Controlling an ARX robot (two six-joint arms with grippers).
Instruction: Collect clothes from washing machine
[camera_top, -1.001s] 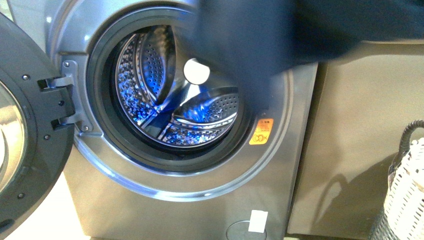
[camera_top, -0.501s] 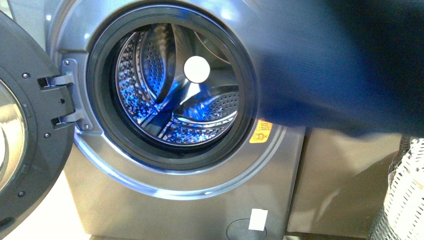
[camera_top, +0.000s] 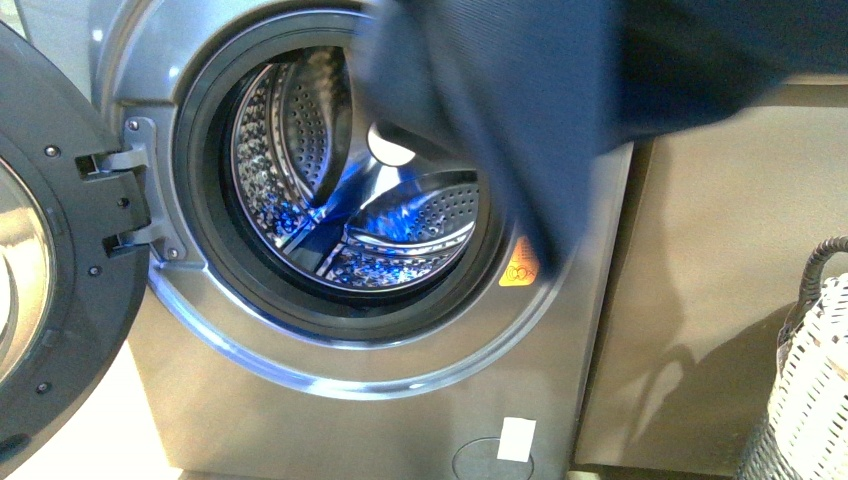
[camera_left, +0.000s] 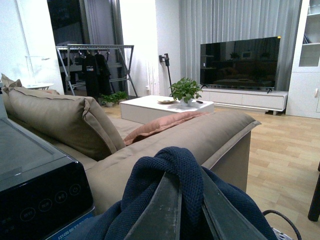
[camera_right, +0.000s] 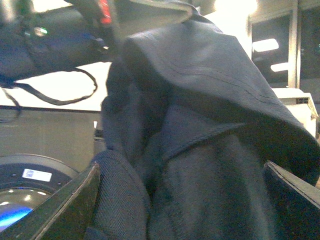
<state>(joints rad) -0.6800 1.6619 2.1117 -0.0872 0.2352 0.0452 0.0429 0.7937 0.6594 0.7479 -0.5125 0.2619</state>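
The washing machine fills the left and middle of the front view. Its door hangs open at the left edge, and the steel drum holds nothing. The clothes hang from the upper right of the frame, draped over the upper right of the porthole and partly covering the yellow sticker. A basket stands at the lower right. The left gripper has its fingers narrow, pinching a bunch of the navy fabric, with a sofa beyond. The right gripper has its fingers wide apart, with the cloth filling the space between them.
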